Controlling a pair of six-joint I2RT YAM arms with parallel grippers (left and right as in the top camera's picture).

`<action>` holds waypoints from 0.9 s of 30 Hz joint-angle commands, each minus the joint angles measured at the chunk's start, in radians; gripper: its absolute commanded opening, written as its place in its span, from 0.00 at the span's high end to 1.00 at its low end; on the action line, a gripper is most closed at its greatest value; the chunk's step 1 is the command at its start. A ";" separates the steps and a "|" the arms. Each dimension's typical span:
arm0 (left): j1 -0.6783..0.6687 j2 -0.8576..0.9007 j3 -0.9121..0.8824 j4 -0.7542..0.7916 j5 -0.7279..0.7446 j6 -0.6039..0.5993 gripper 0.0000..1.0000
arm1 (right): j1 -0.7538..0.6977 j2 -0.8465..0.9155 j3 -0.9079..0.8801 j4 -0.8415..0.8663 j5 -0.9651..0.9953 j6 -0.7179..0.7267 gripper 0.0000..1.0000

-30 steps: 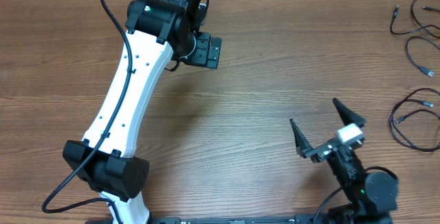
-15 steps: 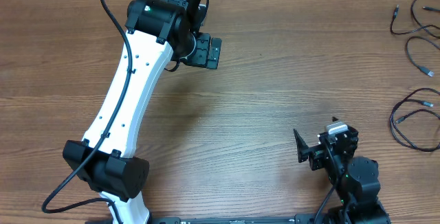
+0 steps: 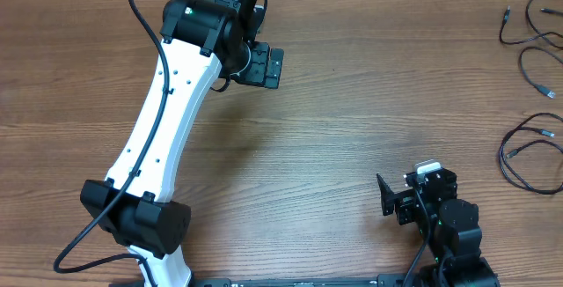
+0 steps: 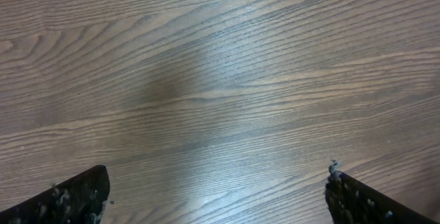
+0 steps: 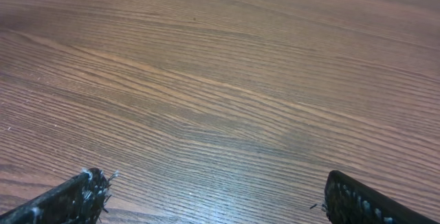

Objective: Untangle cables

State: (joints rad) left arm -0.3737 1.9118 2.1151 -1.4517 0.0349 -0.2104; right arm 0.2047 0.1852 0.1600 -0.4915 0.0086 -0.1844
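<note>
Both grippers are empty. Left gripper (image 4: pixel 216 203) — jaws spread wide over the bare desk (image 3: pixel 352 102), near its far edge. Right gripper (image 5: pixel 213 200) is likewise spread, sitting at the near edge toward the near-right corner. The cables (image 3: pixel 505 157) lie in loose loops along the right edge up to the far-right corner, well apart from either gripper and partly out of the overhead view. Risk: thin cords lying flat may slip a pinch — or a sideways drag could sweep them off the right edge.
</note>
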 commanded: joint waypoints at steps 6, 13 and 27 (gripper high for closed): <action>-0.006 -0.002 -0.002 -0.001 0.031 -0.039 0.01 | 0.003 -0.005 0.002 0.002 0.013 -0.004 0.00; 0.000 -0.008 -0.028 0.212 -0.132 -0.080 0.00 | 0.003 -0.005 0.002 0.002 0.013 -0.003 0.00; -0.051 -0.717 -1.128 1.287 -0.272 0.047 0.00 | 0.003 -0.005 0.002 0.002 0.013 -0.003 0.00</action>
State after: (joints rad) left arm -0.4389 1.3968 1.2030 -0.2455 -0.1627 -0.1867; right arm 0.2047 0.1852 0.1600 -0.4931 0.0086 -0.1848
